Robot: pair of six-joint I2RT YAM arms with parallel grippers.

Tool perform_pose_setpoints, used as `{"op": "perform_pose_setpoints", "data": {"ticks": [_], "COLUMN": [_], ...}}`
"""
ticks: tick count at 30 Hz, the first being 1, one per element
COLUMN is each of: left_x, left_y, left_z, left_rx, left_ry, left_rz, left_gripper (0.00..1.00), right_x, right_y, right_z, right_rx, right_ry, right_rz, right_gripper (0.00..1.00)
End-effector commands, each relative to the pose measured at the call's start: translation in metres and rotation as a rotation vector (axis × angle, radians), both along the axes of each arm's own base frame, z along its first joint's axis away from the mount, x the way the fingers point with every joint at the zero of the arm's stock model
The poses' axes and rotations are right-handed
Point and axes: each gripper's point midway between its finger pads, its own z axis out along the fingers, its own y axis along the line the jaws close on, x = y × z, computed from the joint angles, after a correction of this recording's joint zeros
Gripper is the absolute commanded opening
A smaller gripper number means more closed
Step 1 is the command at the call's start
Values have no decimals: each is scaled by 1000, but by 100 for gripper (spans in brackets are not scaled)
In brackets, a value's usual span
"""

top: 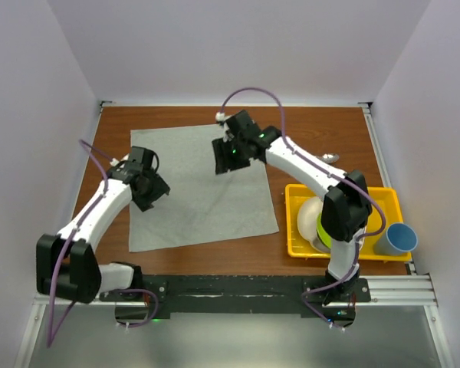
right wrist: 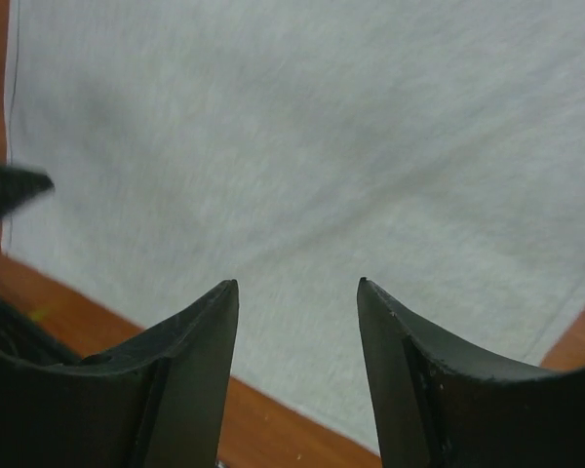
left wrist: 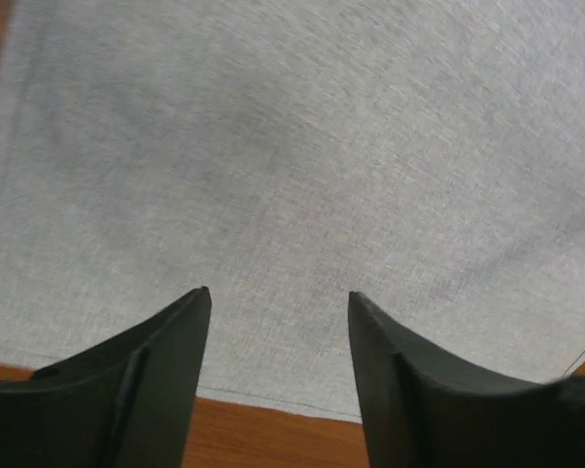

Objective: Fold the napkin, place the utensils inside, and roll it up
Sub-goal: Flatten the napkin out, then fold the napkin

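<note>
The napkin [top: 203,203] lay flat and unfolded mid-frame on the bench [top: 322,126], the left tool [left wrist: 278,294] over its left edge and the right tool [right wrist: 297,283] over its upper right, both spread and empty, seemingly lined up to pinch for the first fold.

Spoon [top: 333,157] mostly hidden behind right arm [top: 299,165], sliver shows beyond yellow tray [top: 290,222]. White item [top: 308,218] in tray half covered by arm. Napkin [left wrist: 292,146] cropped in both wrist views.
</note>
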Motion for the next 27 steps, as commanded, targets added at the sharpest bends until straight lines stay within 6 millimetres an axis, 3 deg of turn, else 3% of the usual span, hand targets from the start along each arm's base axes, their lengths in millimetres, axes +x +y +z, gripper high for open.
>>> {"op": "perform_pose_setpoints", "data": {"ticks": [1,2,5,7,8,9,13,14,15,16,17,20,22,23,24,25,27], "left_x": [-54,-83,-115,-124,-127,-126,-103,-94,-93,-95,-95,-115,-131,-137,-140,-141,-141], "left_y": [44,50,60,73,78,88,113,117,124,128,133,157,171,175,178,180,181], "left_z": [13,5,-2,2,12,22,95,126,143,160,187,240,265,279,284,286,285], "left_rx": [83,115,126,135,146,175,280,284,315,343,360,483,572,589,615,637,646], "left_ry": [87,180,207,198,201,178,-53,-148,-196,-245,-322,-463,-510,-541,-544,-532,-523], "left_rz": [279,311,373,433,452,480,453,451,454,437,447,496,524,539,547,534,525], "left_gripper": [65,62,61,61,60,60,60,60,60,60,60,61,62,62,62,62,62], "right_x": [-45,-52,-74,-84,-100,-105,-127,-139,-142,-145,-155,-174,-181,-194,-196,-199,-216], "right_y": [12,14,44,67,84,96,152,166,179,191,203,237,255,263,266,276,284], "right_z": [-15,-14,-12,-9,-8,-18,-18,-18,-26,-20,-20,-29,-35,-37,-39,-30,-47], "right_rx": [-42,-27,40,77,83,77,119,130,136,157,160,144,130,116,93,107,67], "right_ry": [48,50,48,20,9,9,-27,-38,-41,-63,-75,-115,-136,-159,-177,-206,-213], "right_rz": [90,96,187,256,312,338,417,445,454,466,488,549,579,615,620,633,674], "right_gripper": [56,56,55,56,58,60,63,63,63,64,64,62,58,56,53,48,47]}}
